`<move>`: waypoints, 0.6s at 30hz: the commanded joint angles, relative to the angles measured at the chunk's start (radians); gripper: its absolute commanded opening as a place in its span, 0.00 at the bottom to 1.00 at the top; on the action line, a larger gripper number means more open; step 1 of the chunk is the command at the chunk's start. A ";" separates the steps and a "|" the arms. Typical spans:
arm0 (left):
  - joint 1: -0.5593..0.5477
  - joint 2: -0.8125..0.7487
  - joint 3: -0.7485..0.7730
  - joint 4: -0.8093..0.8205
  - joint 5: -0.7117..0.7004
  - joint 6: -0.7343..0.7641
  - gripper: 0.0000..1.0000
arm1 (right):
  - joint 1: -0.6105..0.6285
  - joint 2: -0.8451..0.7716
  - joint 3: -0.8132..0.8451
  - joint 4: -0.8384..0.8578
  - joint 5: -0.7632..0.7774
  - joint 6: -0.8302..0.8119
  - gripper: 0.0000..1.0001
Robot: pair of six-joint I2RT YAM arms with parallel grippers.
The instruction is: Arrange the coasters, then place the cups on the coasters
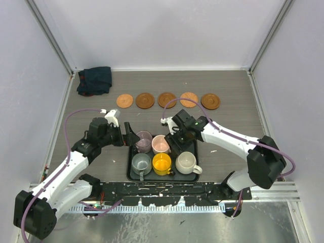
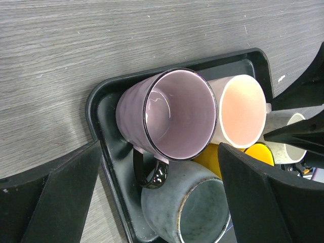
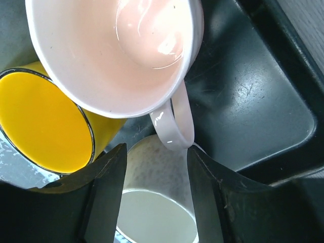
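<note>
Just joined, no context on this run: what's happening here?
Both arms are working over the black tray, where all five cups sit. The five coasters lie in a row across the far side of the table, none with a cup on it. The left gripper is open, facing the purple cup. The right gripper is open, with the handle of the pink cup at the mouth of its jaws. Neither cup is gripped yet.

Black tray [image 2: 109, 152], purple cup [image 2: 174, 114], brown coasters [image 1: 167, 99], seemingly ringed.
</note>
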 commanded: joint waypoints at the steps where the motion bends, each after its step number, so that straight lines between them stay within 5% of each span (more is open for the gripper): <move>1: -0.004 -0.014 0.002 0.029 0.016 0.006 0.98 | 0.023 -0.054 0.011 0.002 0.064 0.041 0.56; 18: -0.005 0.003 -0.011 0.037 0.013 0.004 0.98 | 0.037 0.057 0.011 0.126 0.125 0.040 0.54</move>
